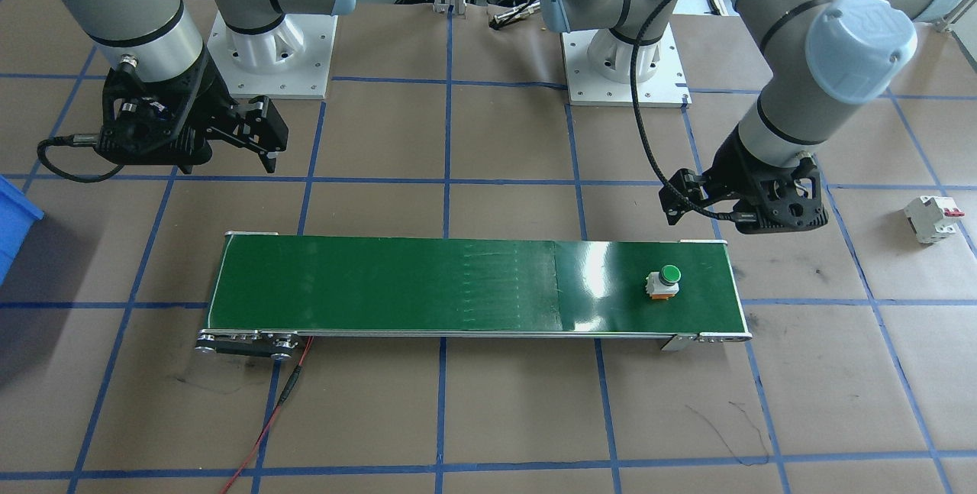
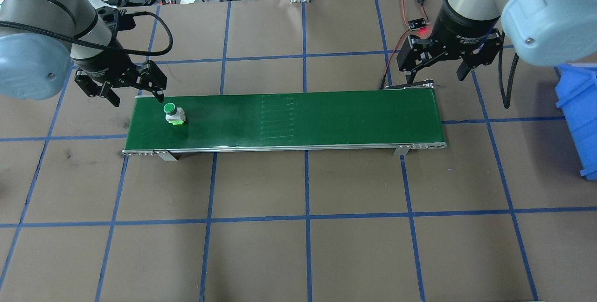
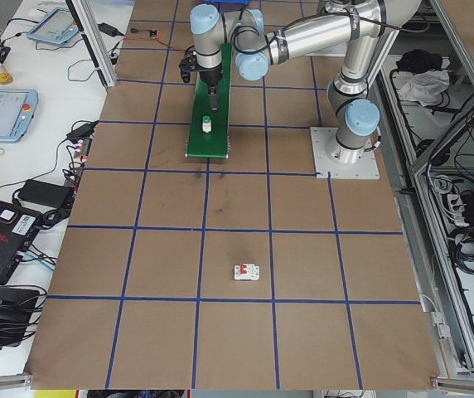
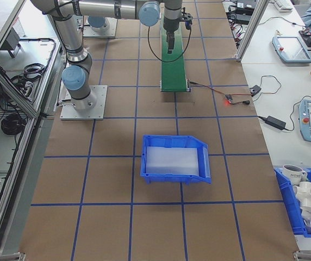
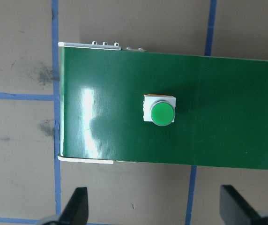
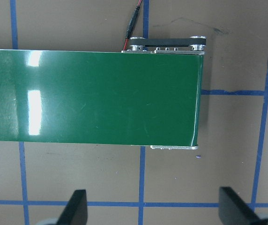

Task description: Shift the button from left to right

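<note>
The button (image 2: 173,113), with a round green cap on a white body, stands upright on the green conveyor belt (image 2: 303,117) near the belt's left end. It also shows in the front view (image 1: 665,282) and the left wrist view (image 5: 162,114). My left gripper (image 2: 138,99) hovers open just behind the belt's left end, a little beyond the button and apart from it. Its fingertips (image 5: 78,206) frame bare table. My right gripper (image 2: 436,77) hangs open and empty behind the belt's right end, where the belt surface (image 6: 92,96) is bare.
A blue bin (image 2: 578,115) sits at the table's right edge. A white circuit breaker (image 1: 931,217) with a red toggle lies on the table off the belt's left end. Red and black wires (image 1: 267,418) run from the belt's right end to a small board (image 2: 417,24).
</note>
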{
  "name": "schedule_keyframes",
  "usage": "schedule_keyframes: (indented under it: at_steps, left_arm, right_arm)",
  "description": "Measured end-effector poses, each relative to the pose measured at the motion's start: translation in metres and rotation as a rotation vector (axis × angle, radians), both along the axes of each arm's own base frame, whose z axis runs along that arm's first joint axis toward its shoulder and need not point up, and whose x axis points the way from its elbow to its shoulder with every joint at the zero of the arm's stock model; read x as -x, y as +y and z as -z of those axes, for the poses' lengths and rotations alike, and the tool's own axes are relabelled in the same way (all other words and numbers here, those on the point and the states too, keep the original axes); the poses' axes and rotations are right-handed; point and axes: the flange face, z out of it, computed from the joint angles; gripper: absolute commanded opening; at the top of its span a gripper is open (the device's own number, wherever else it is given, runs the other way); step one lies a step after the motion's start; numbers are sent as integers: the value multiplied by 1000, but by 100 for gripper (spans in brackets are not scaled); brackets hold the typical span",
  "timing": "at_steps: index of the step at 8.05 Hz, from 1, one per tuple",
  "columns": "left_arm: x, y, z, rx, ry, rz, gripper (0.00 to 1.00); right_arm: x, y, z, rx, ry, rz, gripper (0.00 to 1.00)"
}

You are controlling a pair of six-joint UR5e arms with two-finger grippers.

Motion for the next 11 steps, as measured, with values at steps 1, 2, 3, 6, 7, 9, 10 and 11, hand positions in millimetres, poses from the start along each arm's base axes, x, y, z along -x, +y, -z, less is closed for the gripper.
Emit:
schedule_keyframes:
  at_steps: [1,2,3,6,7,9,10,11]
  left_arm:
    - [15,7,-14,23,-3,23,100]
    - [21,11,-22,38,-7,34,100]
    - [21,11,-25,44,-12,36,100]
    - [20,13,-29,50,-14,36,100]
    - [20,16,-34,57,-20,40,100]
    - [19,21,-38,60,-25,44,100]
    - [20,22,-38,59,-26,44,100]
    - [20,24,-38,57,-27,45,100]
  right_arm:
    - [0,0,0,0,0,0,100]
    - [0,0,1,-1,0,0,100]
    - [0,-1,1,-2,0,0,100]
    - [2,-4,1,9,0,4,100]
    - [2,-5,2,13,-1,6,100]
    - [2,-7,4,11,-2,11,100]
    - [2,-9,7,7,-4,12,100]
    - [1,-14,14,3,-15,13,100]
